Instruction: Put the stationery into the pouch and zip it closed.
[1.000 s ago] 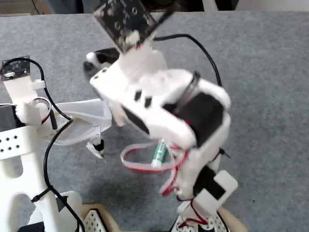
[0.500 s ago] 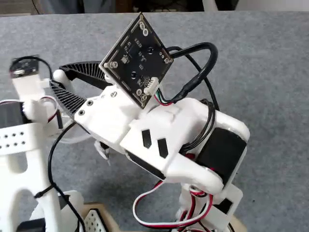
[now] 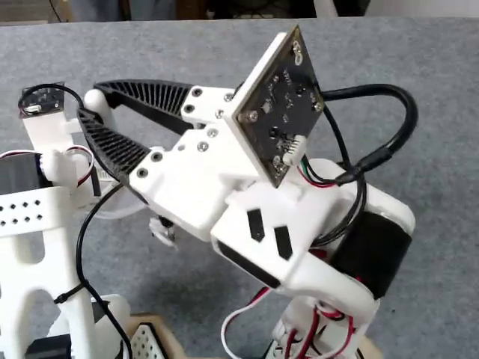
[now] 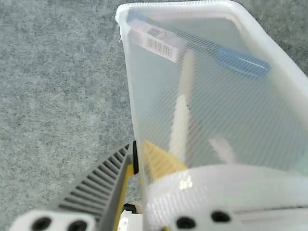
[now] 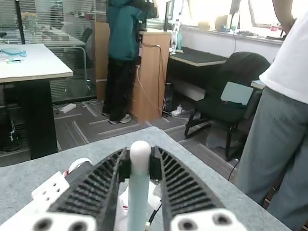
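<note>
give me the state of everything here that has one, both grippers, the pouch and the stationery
pouch: gripped at its edge by the left gripper, stationery inside; the zip cannot be made out
left gripper: shut on the pouch edge
right gripper: shut on a pale stick, raised off the table
pale stick: clamped between the right gripper's fingers, not yet in the pouch
blue pen: lying inside the pouch

High view: steeply down on the table (image 3: 419, 75) from just above the arms; left wrist view: close over the pouch (image 4: 216, 110). Right wrist view: level into the room; shared with the high view: right gripper (image 5: 139, 156) and pale stick (image 5: 137, 192).
</note>
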Controlling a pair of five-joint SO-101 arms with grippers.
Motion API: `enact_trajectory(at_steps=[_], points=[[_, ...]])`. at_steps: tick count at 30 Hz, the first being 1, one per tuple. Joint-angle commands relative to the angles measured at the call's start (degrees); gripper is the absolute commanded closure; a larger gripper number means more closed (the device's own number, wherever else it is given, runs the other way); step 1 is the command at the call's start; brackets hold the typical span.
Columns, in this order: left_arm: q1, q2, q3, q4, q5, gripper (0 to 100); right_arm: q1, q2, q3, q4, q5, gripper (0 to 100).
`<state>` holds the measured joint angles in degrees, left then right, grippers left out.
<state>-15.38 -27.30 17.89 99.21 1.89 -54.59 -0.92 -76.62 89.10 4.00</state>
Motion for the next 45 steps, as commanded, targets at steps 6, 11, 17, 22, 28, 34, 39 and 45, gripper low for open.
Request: enact_trajectory(at_steps=[6, 11, 17, 22, 28, 34, 39, 45], points=[[2.8, -3.3, -8.7, 1.9, 4.9, 97, 2.9, -0.1, -1.5, 0.5, 0.0, 98.7], [8.1, -13.6, -15.7, 1.8, 8.2, 97, 2.9, -0.1, -1.5, 2.2, 0.1, 98.7], [8.6, -14.3, -21.7, 1.8, 11.9, 97, 2.9, -0.1, -1.5, 2.1, 0.3, 98.7], [8.7, -14.2, -20.8, 1.8, 12.0, 97, 3.0, -0.1, -1.5, 2.4, 0.4, 98.7], [8.7, -14.2, -16.0, 1.8, 12.0, 97, 7.0, 0.3, -1.2, 2.4, 0.2, 98.7], [8.7, -14.2, -15.2, 1.8, 12.0, 97, 8.2, 0.5, -0.7, 2.5, 0.4, 98.7], [8.7, -14.2, -15.1, 1.8, 12.0, 97, 7.9, 1.9, 2.9, 3.6, 0.1, 98.7], [8.7, -14.2, -13.0, 1.7, 12.0, 97, 7.8, 3.8, 3.4, 3.6, 0.1, 98.7]])
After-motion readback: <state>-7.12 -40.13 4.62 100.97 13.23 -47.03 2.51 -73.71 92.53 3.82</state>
